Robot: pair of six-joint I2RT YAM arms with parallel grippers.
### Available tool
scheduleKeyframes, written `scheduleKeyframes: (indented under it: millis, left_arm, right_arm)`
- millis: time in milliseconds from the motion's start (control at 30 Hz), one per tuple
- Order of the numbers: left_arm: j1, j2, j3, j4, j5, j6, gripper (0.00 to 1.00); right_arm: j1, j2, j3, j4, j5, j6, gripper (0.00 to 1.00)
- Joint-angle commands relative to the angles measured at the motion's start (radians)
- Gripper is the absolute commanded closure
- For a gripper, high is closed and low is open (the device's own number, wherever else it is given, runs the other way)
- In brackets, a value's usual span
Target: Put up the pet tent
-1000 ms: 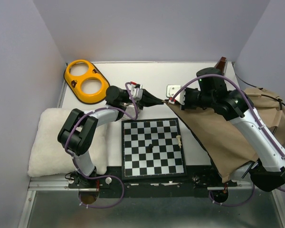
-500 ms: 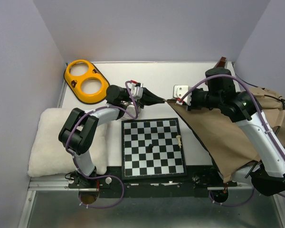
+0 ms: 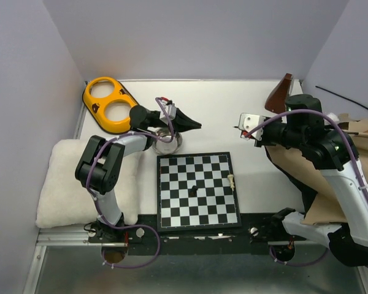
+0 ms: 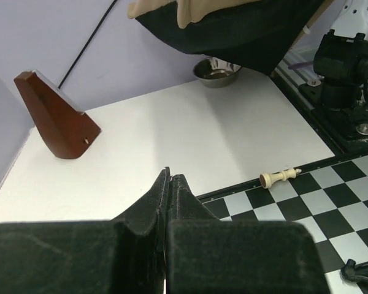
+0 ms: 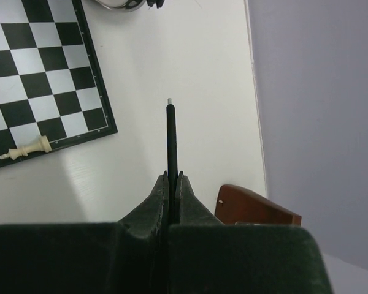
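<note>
One table (image 3: 214, 98), white, walled on three sides.

One tent (image 3: 289, 174): a slumped heap of tan fabric with black lining, draped over the table's right edge under and behind the right arm. One thin black rod shows at its far side. How many poles there are in all is hard to tell from here.

One cushion (image 3: 64, 187), white and fluffy, at the left edge.

One chessboard (image 3: 198, 190), near centre, lying flat.

One yellow holder (image 3: 110, 104) with two round holes, far left corner.

One brown wedge (image 3: 281, 92), far right corner, upright.

Two steel bowls: one bowl (image 3: 170, 141) under the left arm, a second bowl (image 4: 218, 68) below the tent's overhang.

Two chess pieces: white piece (image 3: 232, 181) lying on its side at the board's right edge, black piece (image 3: 194, 188) mid-board.

Right gripper (image 5: 172, 179): fingers pinched on one pole (image 5: 171, 135), whose white-capped tip juts out over bare table.

Left gripper (image 4: 170, 176): jaws pressed together, nothing between them, held above the table past the first bowl.
</note>
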Motion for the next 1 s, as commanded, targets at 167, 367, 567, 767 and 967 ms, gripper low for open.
scheduleKeyframes:
  millis: [167, 367, 567, 767, 967]
  left_arm:
    - [-0.077, 0.050, 0.152, 0.354, 0.020, -0.109, 0.32]
    - [-0.221, 0.163, 0.315, 0.354, -0.132, -0.091, 0.05]
    - [-0.319, 0.280, 0.424, 0.355, -0.241, -0.005, 0.12]
    - [-0.367, 0.378, 0.566, 0.355, -0.333, 0.027, 0.14]
    - [-0.376, 0.410, 0.634, 0.354, -0.352, 0.018, 0.19]
  right_arm:
    - [-0.016, -0.007, 0.021, -0.085, 0.030, 0.040, 0.99]
    - [-0.016, -0.024, 0.034, -0.074, -0.010, 0.054, 0.99]
    - [-0.016, -0.032, 0.078, -0.095, -0.041, 0.054, 0.99]
    - [-0.016, -0.033, 0.103, -0.123, -0.055, 0.065, 0.99]
    - [-0.016, -0.029, 0.109, -0.135, -0.064, 0.074, 0.99]
